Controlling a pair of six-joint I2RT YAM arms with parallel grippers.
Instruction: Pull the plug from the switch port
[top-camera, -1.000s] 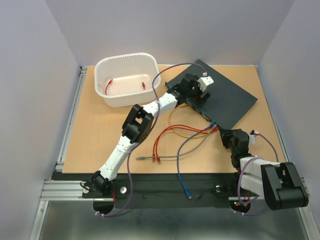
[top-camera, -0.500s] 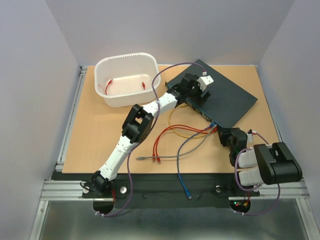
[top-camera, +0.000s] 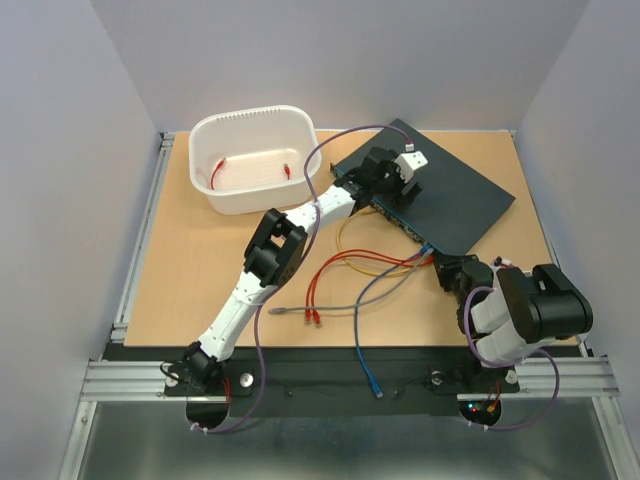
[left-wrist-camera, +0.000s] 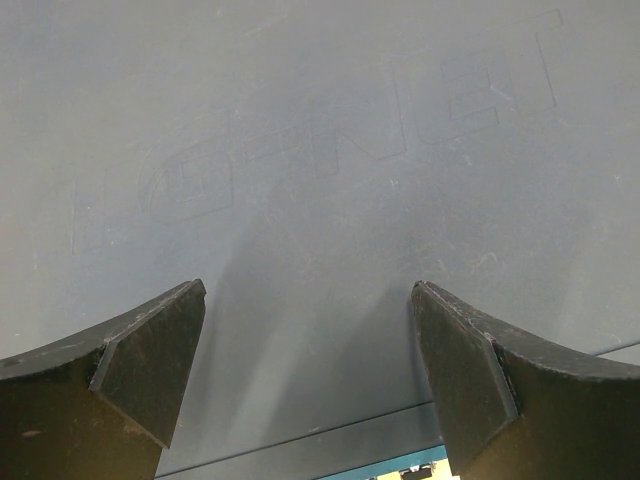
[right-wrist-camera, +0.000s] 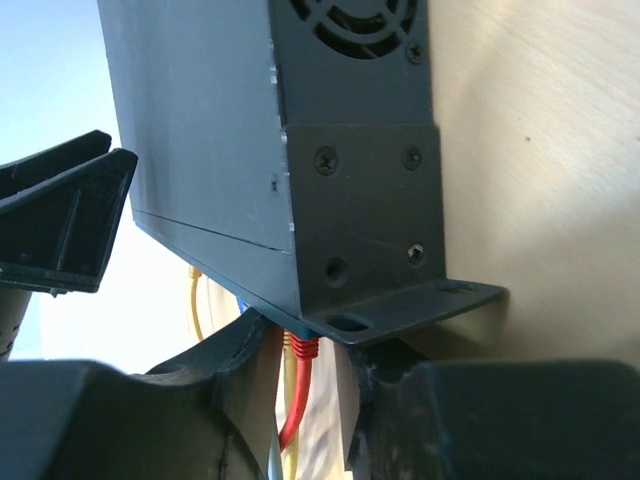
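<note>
Left gripper (left-wrist-camera: 305, 300), jaws spread wide, hangs above the tan wooden table (top-camera: 200, 260), close over the top face of the large flat dark blue-grey metal switch (top-camera: 455, 200). The switch lies at an angle, right of centre toward the far side. Right gripper (right-wrist-camera: 302, 350) sits at the switch's near corner. Its fingers flank the small red plug (right-wrist-camera: 301, 345) seated in a port; whether they pinch it cannot be told.

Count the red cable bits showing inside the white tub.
2. One red bit lies by the left wall of the white tub, and the second red bit lies by its right wall. Whether they join as one cable cannot be told.
</note>
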